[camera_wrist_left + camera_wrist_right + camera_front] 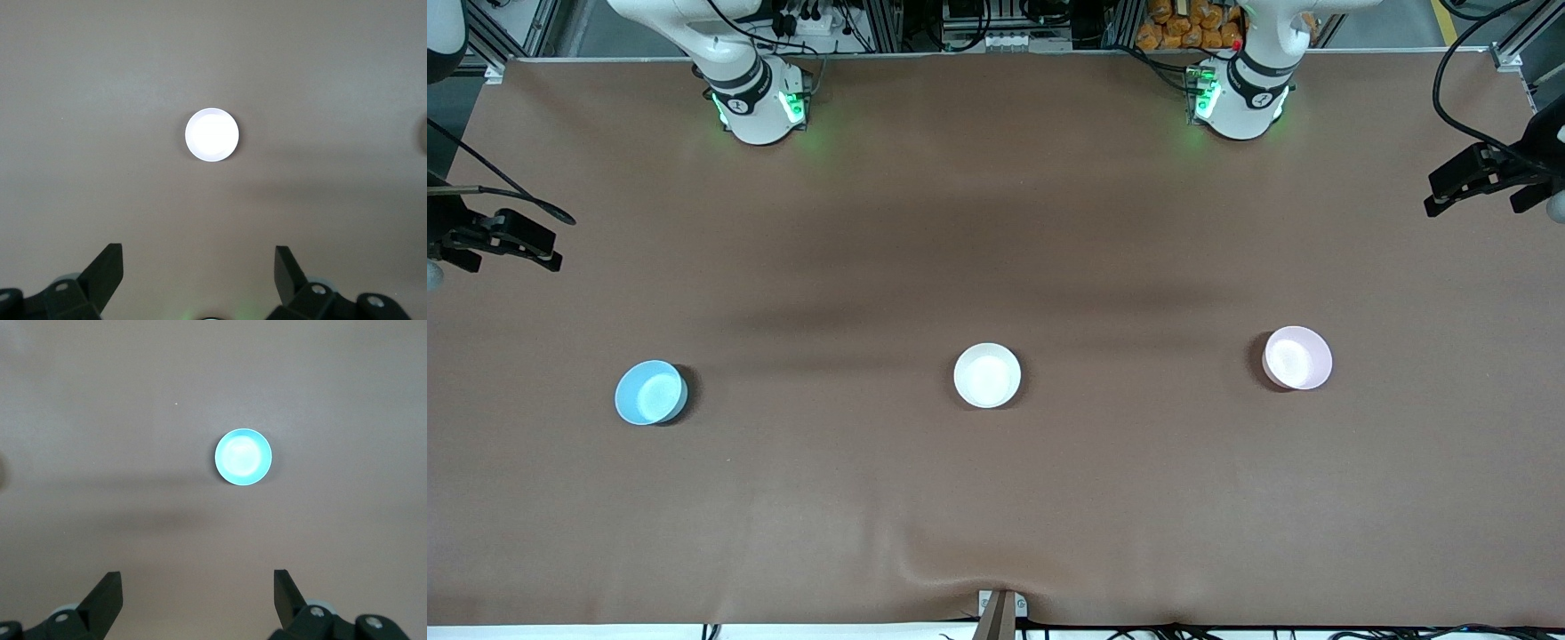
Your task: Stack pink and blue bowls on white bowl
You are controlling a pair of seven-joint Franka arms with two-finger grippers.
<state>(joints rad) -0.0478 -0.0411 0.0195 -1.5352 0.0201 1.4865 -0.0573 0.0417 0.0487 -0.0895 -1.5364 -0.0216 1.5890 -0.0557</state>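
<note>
Glossy round blue bowl [651, 392], apart.

Left gripper [199, 267] and right gripper [198, 587] wait high, jaws spread wide.

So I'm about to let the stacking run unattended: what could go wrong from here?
1. The white bowl sits midway between the blue bowl and the pink bowl, so both arms may converge there and collide.
2. The bowls look glossy with thin rims, so a rim pinch may slip.
3. The left gripper and the right gripper, both open, hang high above the table, so a misjudged descent could tip a bowl.
</note>
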